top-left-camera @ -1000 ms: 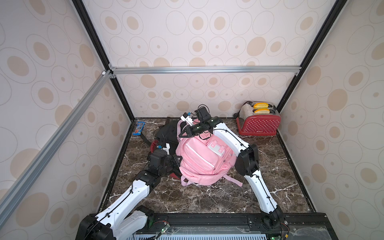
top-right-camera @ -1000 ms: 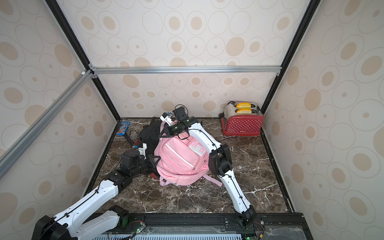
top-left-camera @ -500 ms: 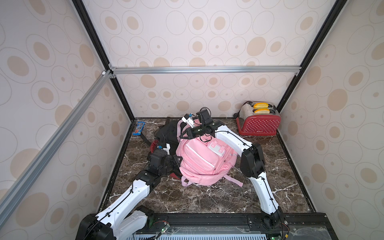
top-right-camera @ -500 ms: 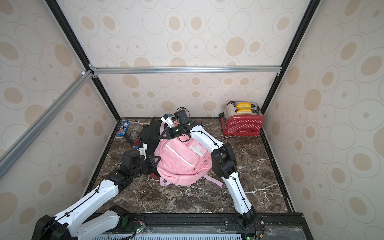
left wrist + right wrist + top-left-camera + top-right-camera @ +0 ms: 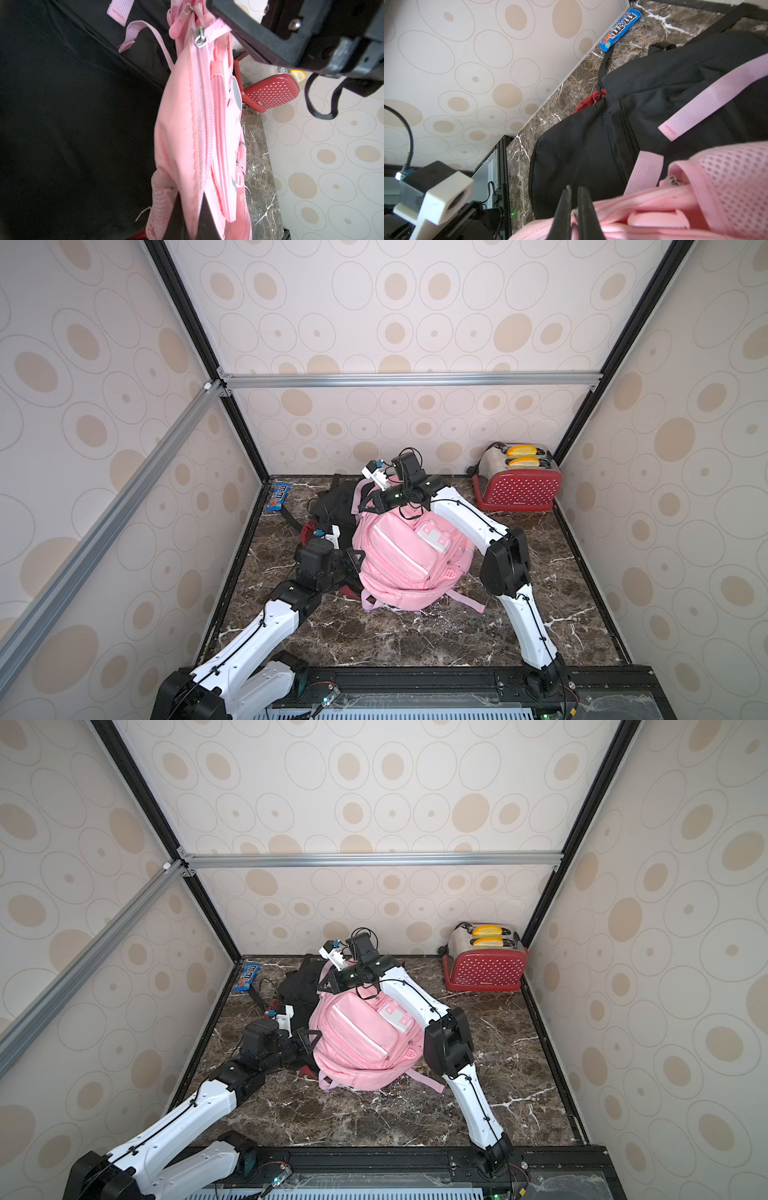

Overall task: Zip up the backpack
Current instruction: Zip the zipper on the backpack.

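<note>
The right gripper point(image 5: 371, 506), pinching the zipper pull point(image 5: 215, 31), has edged slightly upward at the pink backpack point(image 5: 399, 560). The left gripper point(image 5: 355, 562) clamps its side. It looks nearly zipped.

The only lettering that reads clearly is the white "m&m's" brand name, running lengthwise along the blue candy packet point(image 5: 620, 29) in the right wrist view. Small coloured candy figures are printed at one end of the wrapper, next to the name. In both top views the same packet point(image 5: 277, 497) point(image 5: 247, 975) lies flat on the marble worktop point(image 5: 415, 635), and the logo shows there only as a pale smear on the blue. The red dotted toaster point(image 5: 517, 489) point(image 5: 484, 971) carries a short white word low on its front face. It is too small to read in the top views and too blurred in the left wrist view point(image 5: 272, 93).
</note>
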### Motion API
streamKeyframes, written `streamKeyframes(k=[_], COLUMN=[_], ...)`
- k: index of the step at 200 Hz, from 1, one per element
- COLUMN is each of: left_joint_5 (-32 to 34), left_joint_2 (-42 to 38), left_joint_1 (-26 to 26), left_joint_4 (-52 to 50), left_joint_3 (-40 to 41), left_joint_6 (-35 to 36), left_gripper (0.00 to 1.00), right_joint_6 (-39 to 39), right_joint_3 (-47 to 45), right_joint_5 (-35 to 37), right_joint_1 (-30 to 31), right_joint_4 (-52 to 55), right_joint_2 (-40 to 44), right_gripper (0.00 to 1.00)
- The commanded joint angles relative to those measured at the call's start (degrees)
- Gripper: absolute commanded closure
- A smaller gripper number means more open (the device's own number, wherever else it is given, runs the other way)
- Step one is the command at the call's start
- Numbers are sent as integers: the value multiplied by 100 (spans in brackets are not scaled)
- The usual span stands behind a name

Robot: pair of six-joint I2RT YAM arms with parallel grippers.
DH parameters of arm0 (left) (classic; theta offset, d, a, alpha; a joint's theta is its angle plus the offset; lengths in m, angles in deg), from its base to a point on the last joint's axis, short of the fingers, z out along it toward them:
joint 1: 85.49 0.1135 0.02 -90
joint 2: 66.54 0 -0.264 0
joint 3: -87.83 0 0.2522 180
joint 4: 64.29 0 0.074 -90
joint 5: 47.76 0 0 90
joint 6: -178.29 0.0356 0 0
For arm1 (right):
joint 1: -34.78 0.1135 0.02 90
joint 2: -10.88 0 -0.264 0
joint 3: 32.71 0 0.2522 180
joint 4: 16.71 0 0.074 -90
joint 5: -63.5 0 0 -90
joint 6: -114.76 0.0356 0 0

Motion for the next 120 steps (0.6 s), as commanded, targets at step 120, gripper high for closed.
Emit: streamKeyframes(k=[120], left_joint_5=[-284], left_joint_2=[-161], left_joint_1=[-55], left_joint_4=[230], left_joint_3=[-175], left_joint_6=[-19], left_gripper=[100], right_joint_6=[441], right_joint_3=[-65], right_joint_5=[3], right_joint_1=[-560], right_joint_4=[-1536], right_joint_2=[-89], right_gripper=[100])
